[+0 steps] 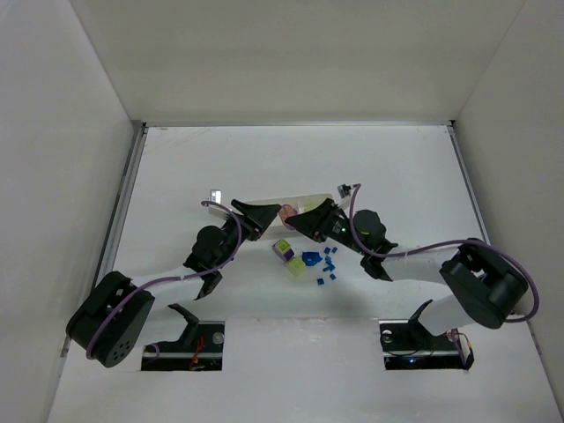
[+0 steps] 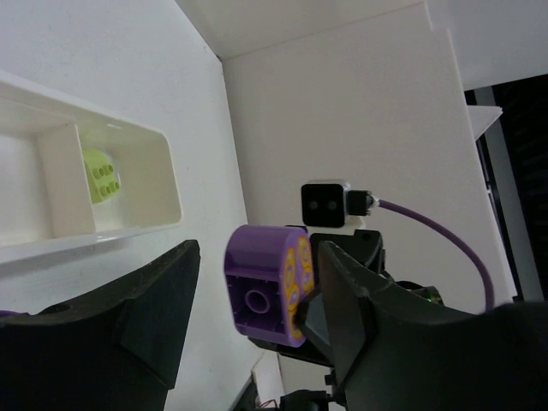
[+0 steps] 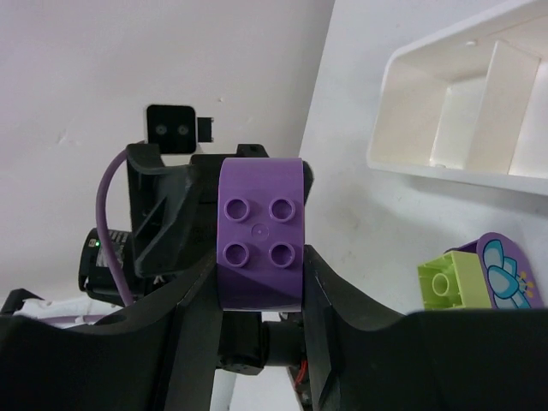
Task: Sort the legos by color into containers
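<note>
A purple lego [image 3: 259,231], studs facing the right wrist camera, sits clamped between the fingers of my right gripper [image 3: 259,257], held above the table beside the white tray [image 3: 428,167]. My left gripper [image 2: 261,257] straddles the same purple lego [image 2: 265,282]. Its right finger [image 2: 360,300] touches the flower-printed face and its left finger [image 2: 145,317] stands apart from the brick. Both grippers meet at the tray [image 1: 308,196] in the top view. One lime lego [image 2: 103,175] lies in the tray's end compartment [image 2: 128,227].
In front of the tray lie a lime-and-purple lego [image 1: 282,249], another lime lego [image 1: 294,269], a blue lego [image 1: 310,259] and several tiny blue ones [image 1: 328,260]. A lime lego [image 3: 449,282] and a flower-printed purple piece [image 3: 505,270] sit close under the right wrist.
</note>
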